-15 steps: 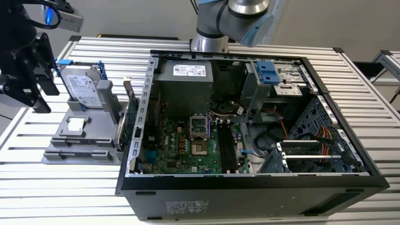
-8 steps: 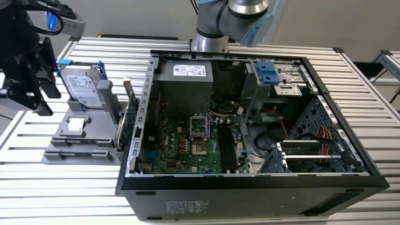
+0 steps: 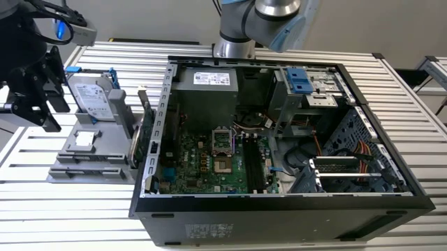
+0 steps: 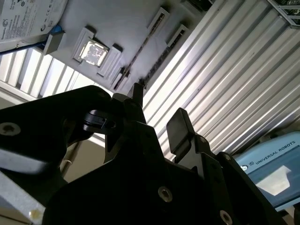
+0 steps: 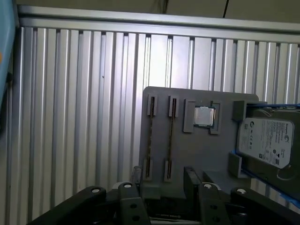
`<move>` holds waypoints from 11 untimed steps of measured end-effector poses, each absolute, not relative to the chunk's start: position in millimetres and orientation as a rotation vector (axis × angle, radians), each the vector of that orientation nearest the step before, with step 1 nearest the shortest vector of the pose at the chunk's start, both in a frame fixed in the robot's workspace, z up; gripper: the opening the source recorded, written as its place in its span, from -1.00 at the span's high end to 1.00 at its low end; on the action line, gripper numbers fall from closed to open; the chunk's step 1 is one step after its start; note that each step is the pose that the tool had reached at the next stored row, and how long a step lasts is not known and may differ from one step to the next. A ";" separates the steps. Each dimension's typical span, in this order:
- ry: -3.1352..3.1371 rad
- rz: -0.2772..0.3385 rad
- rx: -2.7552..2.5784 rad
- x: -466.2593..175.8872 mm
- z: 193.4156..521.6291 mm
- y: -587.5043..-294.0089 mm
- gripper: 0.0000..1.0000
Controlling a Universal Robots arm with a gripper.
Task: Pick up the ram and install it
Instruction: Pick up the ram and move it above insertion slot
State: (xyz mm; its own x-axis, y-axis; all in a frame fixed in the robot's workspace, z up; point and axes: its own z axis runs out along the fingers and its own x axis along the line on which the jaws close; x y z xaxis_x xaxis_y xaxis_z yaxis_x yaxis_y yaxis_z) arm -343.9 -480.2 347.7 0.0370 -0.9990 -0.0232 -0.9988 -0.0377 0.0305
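On the exterior view's left: the gripper point(image 3: 49, 99) hangs above the ribbed metal table point(image 3: 42, 209), near the grey holder point(image 3: 104, 175) and well apart from the open computer case point(image 3: 279, 209)
Claw state: the fingers point(image 5: 136, 174) stand apart in both wrist views, with nothing between them and no part touched
Ram position: the ram point(image 5: 150, 138) stands on edge in a narrow slot of the holder and reads as a thin dark strip; it is not gripped
Neighbouring slot: a second similar strip point(image 5: 170, 138) sits just beside it
Ram to claw: in the first wrist view the near ends of the slots lie close to the fingertips, and the holder's edge shows in the gap between them
Other holder contents: a square processor chip point(image 5: 205, 116) lies in a recess beside the slots; a silver hard drive point(image 5: 265, 140) with blue clips sits at the far end
Circuit card: an upright green circuit card point(image 3: 143, 130) stands between holder and case
Case interior: the motherboard point(image 3: 216, 157) is exposed; whether its long dark memory slots point(image 3: 255, 157) are filled, cannot tell
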 end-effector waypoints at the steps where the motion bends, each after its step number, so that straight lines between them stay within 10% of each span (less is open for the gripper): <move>1: -2.175 -0.059 2.258 -343.9 347.3 -480.2 -1.00; 11: -2.174 -0.062 2.257 -343.9 340.6 -480.0 -1.00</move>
State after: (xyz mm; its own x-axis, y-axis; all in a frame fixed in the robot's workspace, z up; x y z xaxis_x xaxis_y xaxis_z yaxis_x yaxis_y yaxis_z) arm -343.9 -480.0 340.6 0.0368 -0.9990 -0.0234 -0.9988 -0.0376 0.0324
